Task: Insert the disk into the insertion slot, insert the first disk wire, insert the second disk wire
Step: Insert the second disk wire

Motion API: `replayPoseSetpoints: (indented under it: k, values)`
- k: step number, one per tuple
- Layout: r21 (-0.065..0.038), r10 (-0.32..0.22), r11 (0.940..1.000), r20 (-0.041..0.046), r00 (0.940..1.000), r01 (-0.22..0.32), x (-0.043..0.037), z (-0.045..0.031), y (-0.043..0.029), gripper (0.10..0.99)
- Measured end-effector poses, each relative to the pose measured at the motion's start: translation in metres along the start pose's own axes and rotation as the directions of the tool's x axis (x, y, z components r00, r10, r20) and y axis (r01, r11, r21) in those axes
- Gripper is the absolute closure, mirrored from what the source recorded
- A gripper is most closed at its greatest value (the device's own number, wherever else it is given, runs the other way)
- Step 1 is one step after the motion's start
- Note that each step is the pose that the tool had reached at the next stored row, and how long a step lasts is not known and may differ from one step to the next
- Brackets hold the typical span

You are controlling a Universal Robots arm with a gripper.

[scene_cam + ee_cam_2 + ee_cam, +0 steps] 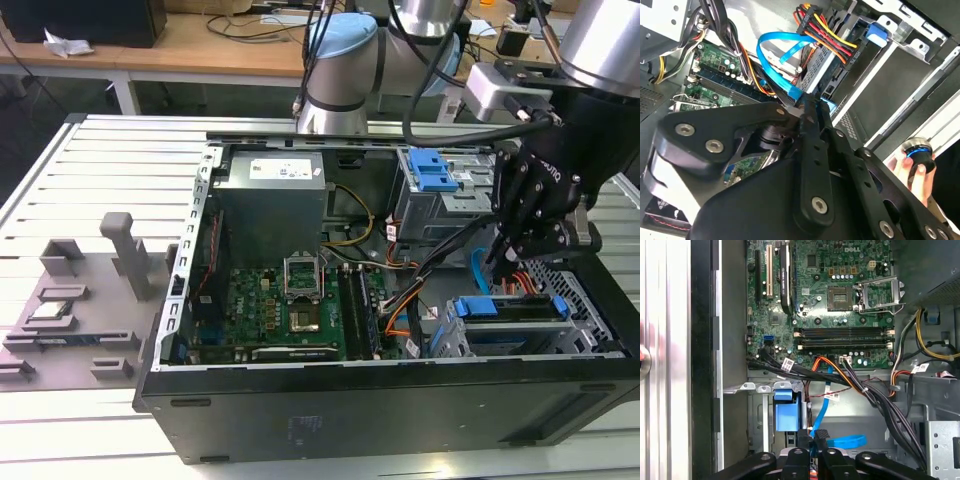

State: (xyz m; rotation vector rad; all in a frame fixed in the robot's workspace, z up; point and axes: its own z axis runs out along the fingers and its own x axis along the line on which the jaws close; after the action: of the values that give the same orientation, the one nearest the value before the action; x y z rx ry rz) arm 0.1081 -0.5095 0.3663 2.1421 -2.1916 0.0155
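The disk, in its blue frame (505, 307), sits in the insertion slot, a perforated silver cage (592, 300) at the case's corner on the exterior view's right. The frame's blue tab (787, 412) is seen from above. My gripper (503, 268) hangs just behind the disk, shut on the plug end of the second disk wire (774, 56), a flat blue cable that loops up from my fingertips (807, 107). In the first wrist view the blue cable (842, 441) bends at the dark plug between my fingers (801, 460). The first disk wire (832, 42) ends in a dark plug against the disk's rear.
The open case holds a motherboard (290, 300), a power supply (275, 200) and a taller grey bay with a blue latch (432, 170). Black cable bundles (875, 395) cross beside the cage. A person's hand (914, 167) holds a black knob outside the case. A grey fixture plate (70, 310) lies beside the case.
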Motion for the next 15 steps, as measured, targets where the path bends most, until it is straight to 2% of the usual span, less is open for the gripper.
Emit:
replayPoseSetpoints:
  k: [2, 4, 10, 15]
  values:
    - [0.000, 0.000, 1.0000, -0.0001, 1.0000, 0.000, 0.0006, 0.0001, 0.0000, 0.925]
    - [0.000, 0.000, 1.0000, -0.0001, 1.0000, 0.000, 0.0116, 0.0028, -0.0006, 0.925]
    - [-0.001, 0.000, 1.0000, -0.0002, 1.0000, 0.000, 0.0115, 0.0156, -0.0146, 0.925]
    - [-0.001, 0.000, 1.0000, -0.0004, 1.0000, 0.000, 0.0110, 0.0201, -0.0204, 0.925]
